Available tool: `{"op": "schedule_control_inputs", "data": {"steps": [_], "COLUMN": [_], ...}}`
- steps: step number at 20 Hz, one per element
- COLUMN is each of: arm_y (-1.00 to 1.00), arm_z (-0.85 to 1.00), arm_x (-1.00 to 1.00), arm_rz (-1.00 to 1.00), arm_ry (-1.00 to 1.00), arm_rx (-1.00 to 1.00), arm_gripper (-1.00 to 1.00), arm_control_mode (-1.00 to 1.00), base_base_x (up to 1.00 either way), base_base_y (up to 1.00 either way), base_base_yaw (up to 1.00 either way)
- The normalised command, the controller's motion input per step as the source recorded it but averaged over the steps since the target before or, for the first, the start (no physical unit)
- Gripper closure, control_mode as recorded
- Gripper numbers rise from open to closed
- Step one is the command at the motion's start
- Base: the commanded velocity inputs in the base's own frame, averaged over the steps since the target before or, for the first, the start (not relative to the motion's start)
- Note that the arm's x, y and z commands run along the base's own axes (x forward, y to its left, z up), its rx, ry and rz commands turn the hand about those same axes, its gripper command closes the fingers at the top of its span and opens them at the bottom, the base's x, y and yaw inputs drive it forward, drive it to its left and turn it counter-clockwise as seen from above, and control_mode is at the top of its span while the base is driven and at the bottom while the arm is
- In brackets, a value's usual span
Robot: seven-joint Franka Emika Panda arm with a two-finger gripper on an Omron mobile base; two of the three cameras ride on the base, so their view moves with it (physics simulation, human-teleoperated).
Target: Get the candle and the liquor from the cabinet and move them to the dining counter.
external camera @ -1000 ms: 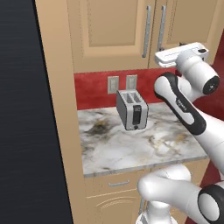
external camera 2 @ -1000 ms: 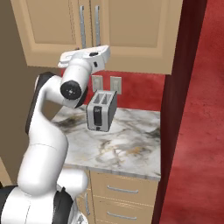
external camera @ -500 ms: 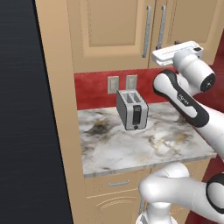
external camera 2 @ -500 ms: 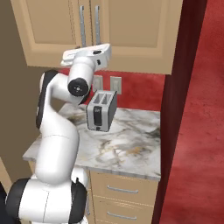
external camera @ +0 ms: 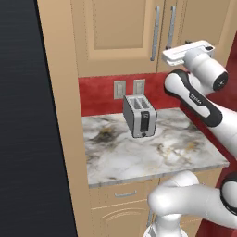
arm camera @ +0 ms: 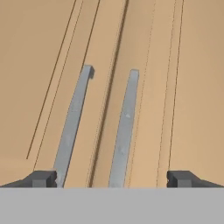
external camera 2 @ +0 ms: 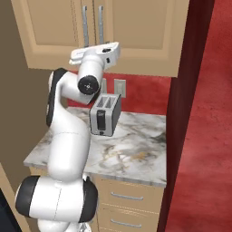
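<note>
Cabinet (external camera: 120, 32) doors are shut, so candle and liquor presumably sit hidden inside; the hand (arm camera: 111, 178), fingers wide apart and holding nothing, is raised level with the two silver handles (arm camera: 124, 127) at the door seam, likely to pull one open

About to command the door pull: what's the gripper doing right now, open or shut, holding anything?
Gripper: open, jaws wide, holding nothing; aimed at the two silver bar handles of the closed cabinet.
</note>
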Motion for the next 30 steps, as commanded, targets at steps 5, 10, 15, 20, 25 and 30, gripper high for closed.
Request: {"op": "schedule_control_inputs", "data": {"steps": [5,10,15,20,25,30], "arm_y": [0.0,0.0,0.0,0.01,0.01,0.0], "arm_z": [0.12,0.07,0.0,0.0,0.0,-0.02], "arm_x": [0.25,0.28,0.25,0.31,0.33,0.36], "arm_rz": [0.0,-0.01,-0.02,-0.04,-0.02,-0.01], "arm_ry": [0.06,0.08,0.06,0.01,0.0,0.0], "arm_rx": [0.0,0.0,0.0,0.0,0.0,0.0], "arm_gripper": [-1.0,-1.0,-1.0,-1.0,-1.0,-1.0], "arm_control_mode": [-1.0,-1.0,-1.0,-1.0,-1.0,-1.0], "base_base_x": [0.0,0.0,0.0,0.0,0.0,0.0], "base_base_y": [0.0,0.0,0.0,0.0,0.0,0.0], "base_base_yaw": [0.0,0.0,0.0,0.0,0.0,0.0]}}
